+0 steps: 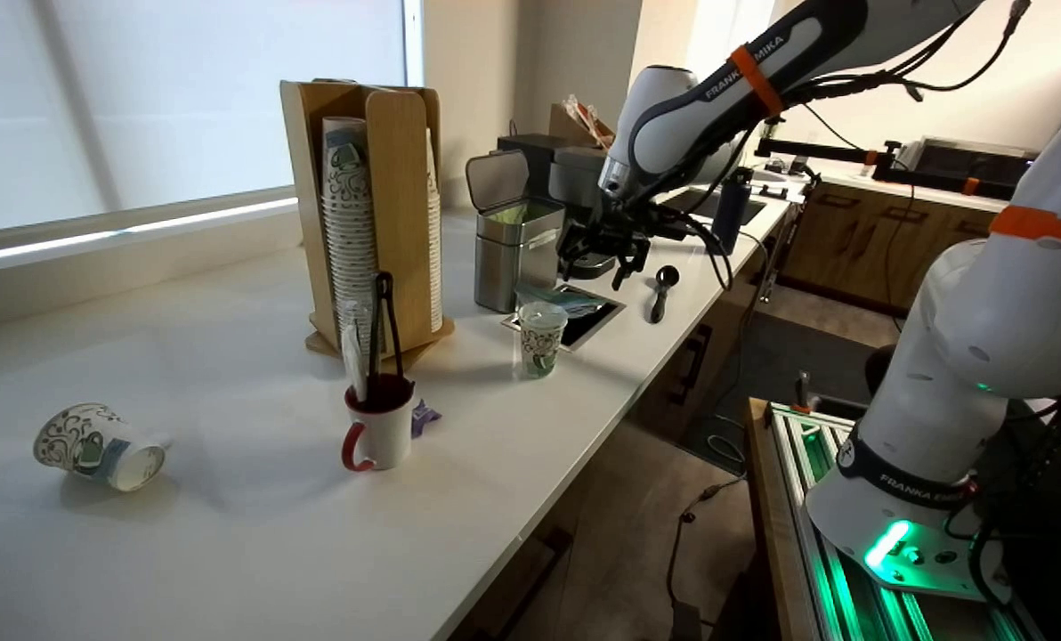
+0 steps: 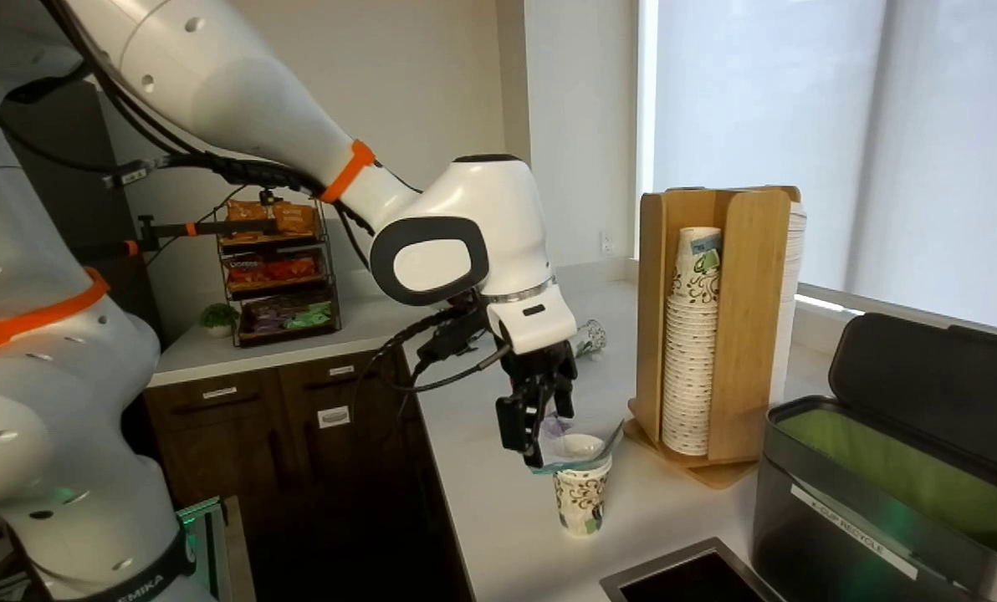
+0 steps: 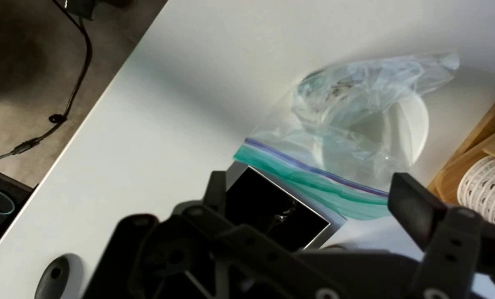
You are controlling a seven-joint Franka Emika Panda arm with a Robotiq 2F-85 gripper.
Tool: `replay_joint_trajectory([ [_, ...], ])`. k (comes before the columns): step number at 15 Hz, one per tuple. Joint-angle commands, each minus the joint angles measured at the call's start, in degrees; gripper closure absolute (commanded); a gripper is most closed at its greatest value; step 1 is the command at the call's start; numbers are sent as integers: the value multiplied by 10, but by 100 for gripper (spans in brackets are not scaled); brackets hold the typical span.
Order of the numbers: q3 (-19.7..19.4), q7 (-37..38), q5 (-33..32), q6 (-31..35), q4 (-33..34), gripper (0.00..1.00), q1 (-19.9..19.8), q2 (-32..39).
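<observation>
Nothing in the claw [image 3: 308,182], its fingers spread wide, hanging right near a plastic bag [image 3: 339,137]!
Closest in an exterior view, a metal bin [image 2: 892,527] fills the lower right, lid up; then the claw, just below the middle, and there's the plastic bag, slumped over the mouth of an upright paper cup [image 2: 582,502] on the desk [image 2: 507,510], though whether it wraps the sides I can't tell. Farther along, right of the middle, a wooden stand [image 2: 745,334] packed with stacked cups [image 2: 691,376]; beyond the claw, a tipped-over cup [image 2: 590,337], partly hidden; and way back, left of the middle, a rack [image 2: 291,336] of snacks [image 2: 268,267]!
</observation>
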Motion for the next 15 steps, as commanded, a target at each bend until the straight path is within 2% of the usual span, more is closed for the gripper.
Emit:
replay_joint_trajectory([
  [1, 1, 15, 4, 9, -13, 0, -5, 0],
  [6, 0, 3, 1, -1, -3, 0, -5, 4],
  [11, 11, 59, -6, 50, -31, 0, -9, -13],
  [15, 28, 90, -22, 117, -67, 0, -10, -21],
])
